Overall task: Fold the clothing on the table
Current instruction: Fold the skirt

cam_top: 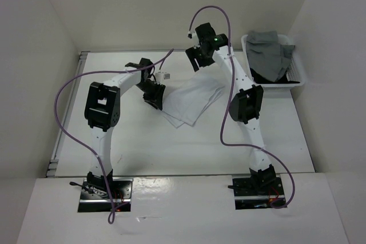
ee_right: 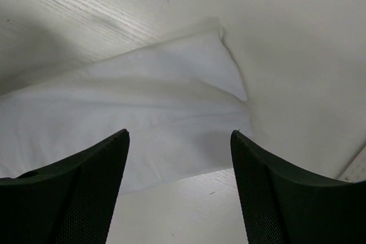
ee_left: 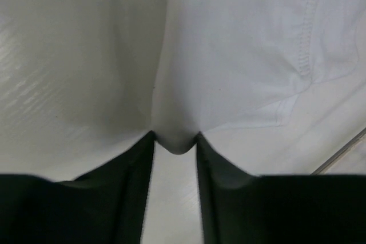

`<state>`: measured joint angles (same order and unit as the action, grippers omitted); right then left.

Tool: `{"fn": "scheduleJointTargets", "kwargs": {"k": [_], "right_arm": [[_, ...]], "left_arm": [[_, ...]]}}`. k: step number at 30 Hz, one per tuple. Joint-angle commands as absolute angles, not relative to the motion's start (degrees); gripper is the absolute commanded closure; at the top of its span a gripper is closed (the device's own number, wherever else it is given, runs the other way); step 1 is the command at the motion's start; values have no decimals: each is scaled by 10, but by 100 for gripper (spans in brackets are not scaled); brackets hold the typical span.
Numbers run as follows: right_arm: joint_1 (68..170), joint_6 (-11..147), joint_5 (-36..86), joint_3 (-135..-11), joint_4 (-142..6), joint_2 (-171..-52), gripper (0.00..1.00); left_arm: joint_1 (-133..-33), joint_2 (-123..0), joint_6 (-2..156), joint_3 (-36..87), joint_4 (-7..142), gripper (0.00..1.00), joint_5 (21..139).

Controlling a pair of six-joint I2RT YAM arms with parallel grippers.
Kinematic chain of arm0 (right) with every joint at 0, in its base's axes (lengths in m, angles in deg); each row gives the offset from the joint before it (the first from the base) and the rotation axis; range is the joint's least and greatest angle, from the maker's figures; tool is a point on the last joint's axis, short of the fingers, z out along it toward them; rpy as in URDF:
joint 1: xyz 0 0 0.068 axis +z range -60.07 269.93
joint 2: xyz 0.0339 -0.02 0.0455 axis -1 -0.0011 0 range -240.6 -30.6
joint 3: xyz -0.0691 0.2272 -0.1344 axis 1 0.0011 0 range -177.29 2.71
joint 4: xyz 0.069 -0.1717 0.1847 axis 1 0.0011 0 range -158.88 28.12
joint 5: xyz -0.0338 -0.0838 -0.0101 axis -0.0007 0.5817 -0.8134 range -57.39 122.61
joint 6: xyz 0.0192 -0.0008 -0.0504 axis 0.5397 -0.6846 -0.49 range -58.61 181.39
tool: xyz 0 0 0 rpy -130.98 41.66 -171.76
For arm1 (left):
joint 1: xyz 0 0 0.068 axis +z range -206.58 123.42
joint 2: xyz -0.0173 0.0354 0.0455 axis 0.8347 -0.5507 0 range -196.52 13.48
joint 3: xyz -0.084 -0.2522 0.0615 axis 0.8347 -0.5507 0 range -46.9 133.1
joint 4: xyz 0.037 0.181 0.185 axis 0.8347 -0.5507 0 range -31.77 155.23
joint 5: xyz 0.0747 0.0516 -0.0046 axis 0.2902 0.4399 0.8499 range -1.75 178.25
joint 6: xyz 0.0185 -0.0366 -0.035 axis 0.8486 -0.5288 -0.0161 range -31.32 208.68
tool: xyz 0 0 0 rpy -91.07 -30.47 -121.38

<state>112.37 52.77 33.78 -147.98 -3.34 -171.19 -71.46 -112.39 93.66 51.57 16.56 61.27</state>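
The white clothing (cam_top: 191, 102) lies flat and tilted in the middle of the table (cam_top: 143, 147), with layered edges at its near corner. My left gripper (cam_top: 155, 100) is at its left edge. In the left wrist view the fingers stand half closed with a gap between them, and a small lobe of the clothing (ee_left: 240, 55) bunches between the tips of the left gripper (ee_left: 175, 136). My right gripper (cam_top: 197, 61) hovers over the far corner. It is the right gripper (ee_right: 180, 132) that stands wide open above the clothing (ee_right: 143, 95), holding nothing.
A white basket (cam_top: 297, 78) at the back right holds a grey garment (cam_top: 269, 52) and a black garment (cam_top: 260, 75). White walls enclose the table on the left, back and right. A metal rail (cam_top: 68, 107) runs along the left edge.
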Motion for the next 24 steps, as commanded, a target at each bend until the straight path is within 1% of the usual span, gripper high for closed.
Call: {"fn": "scheduleJointTargets", "kwargs": {"k": [1,3,4,8,11,13,15,16,17,19,24], "right_arm": [[1119,524,352,-1481,-41,-1696,24],[1119,524,352,-1481,-41,-1702,24],[1119,524,352,-1481,-41,-1702,24],[1106,524,352,-1481,-41,-1715,24],[1092,519,327,-1481,-36,-1720,24],[1075,505,274,-1481,-23,-1720,24],[1051,474,209,-1492,11,-1740,24],[1043,465,149,-1493,22,-1746,24],[1028,446,127,-1499,34,-1753,24],[1015,435,95,-1505,51,-1772,24],[997,422,81,-1489,51,-1789,24]], "left_arm": [[-713,-1118,960,508,136,65,585],[-713,-1118,967,503,136,77,578],[-713,-1118,967,503,136,85,571],[-708,-1118,967,503,131,97,559],[-697,-1124,973,509,131,97,542],[-684,-1129,992,514,124,97,521],[-672,-1146,1012,521,100,97,473],[-661,-1151,1029,521,92,97,459],[-656,-1162,1040,528,74,97,437],[-649,-1168,1056,534,62,97,431],[-649,-1154,1056,529,76,97,439]]}}
